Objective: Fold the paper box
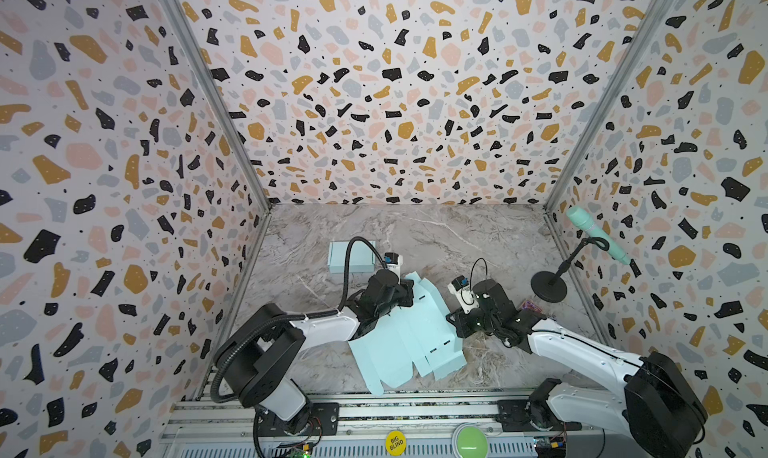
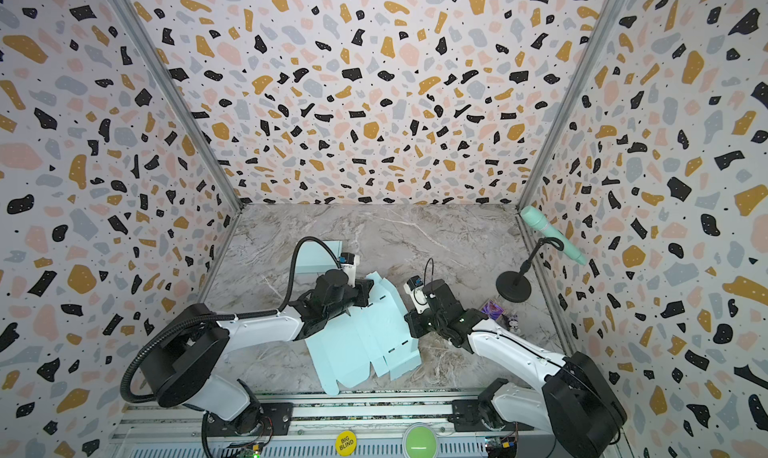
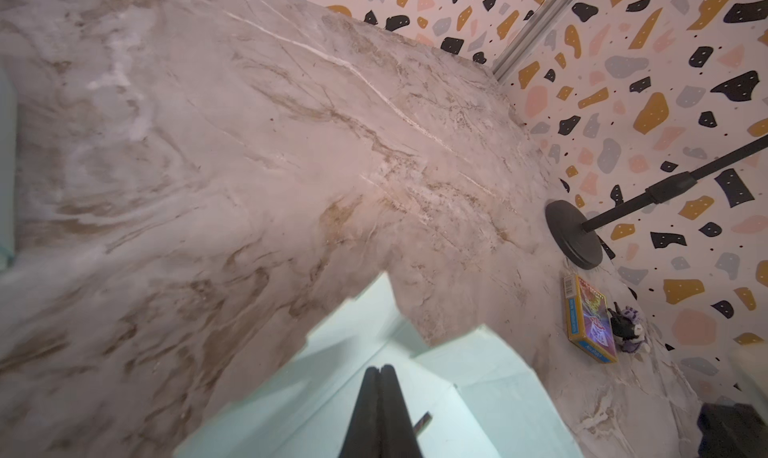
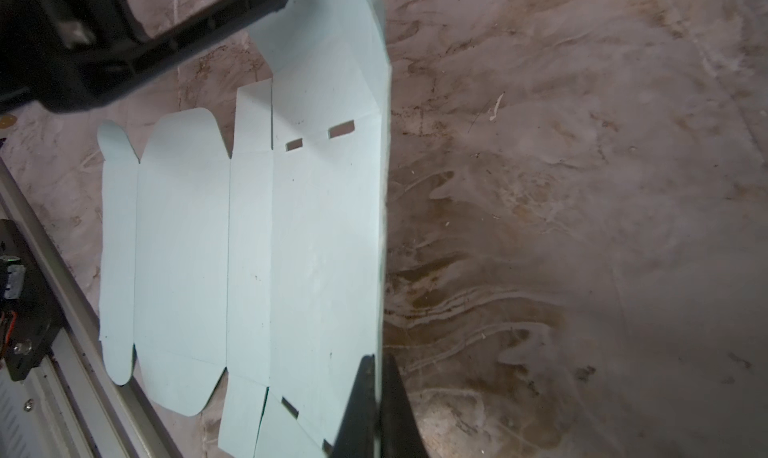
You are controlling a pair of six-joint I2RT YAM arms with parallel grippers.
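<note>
1. Resting the pale blue die-cut paper box blank point(image 1: 399, 344) mostly flat on the grey marble worktop point(image 1: 415, 236), between both arms.
2. Pinching its raised side panel with the right claw point(image 4: 376, 358), likely to crease that wall upright.
3. Holding the left claw point(image 3: 379, 368) pressed together over the far flaps, probably to push or fold them; paper caught inside or not, cannot tell.

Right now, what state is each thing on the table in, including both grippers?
paper box blank: unfolded, mostly flat, one long edge raised.
right gripper: shut on that raised edge.
left gripper: shut over the blank's far end; grip unclear.
finished box: folded up, at the back.
microphone: tilted in its stand.
card pack: lying flat.
</note>
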